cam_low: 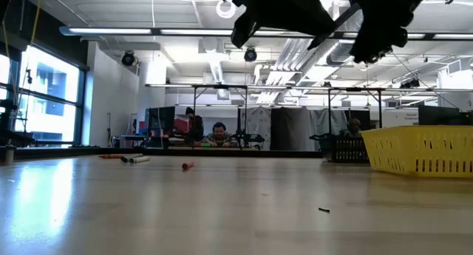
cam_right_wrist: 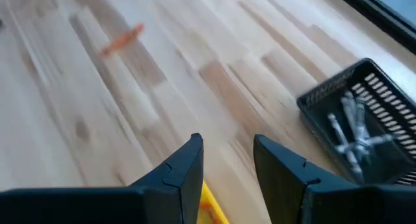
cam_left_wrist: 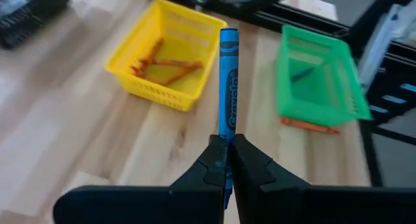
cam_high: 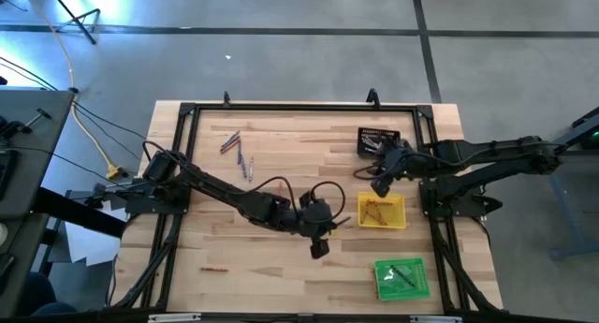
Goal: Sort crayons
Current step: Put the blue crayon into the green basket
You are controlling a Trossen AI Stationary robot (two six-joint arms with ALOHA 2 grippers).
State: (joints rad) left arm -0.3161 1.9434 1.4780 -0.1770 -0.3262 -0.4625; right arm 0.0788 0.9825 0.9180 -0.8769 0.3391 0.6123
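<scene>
A blue crayon is pinched at one end, and other crayons lie loose on the far left.

The table is pale wood in glued strips, smooth with a soft sheen. The yellow tray and green tray are slotted plastic. A blue crayon wears a matt paper wrapper.

Light wood table with 3 trays on the right: black, yellow, green. Loose crayons upper left (plus 1 lower left).
</scene>
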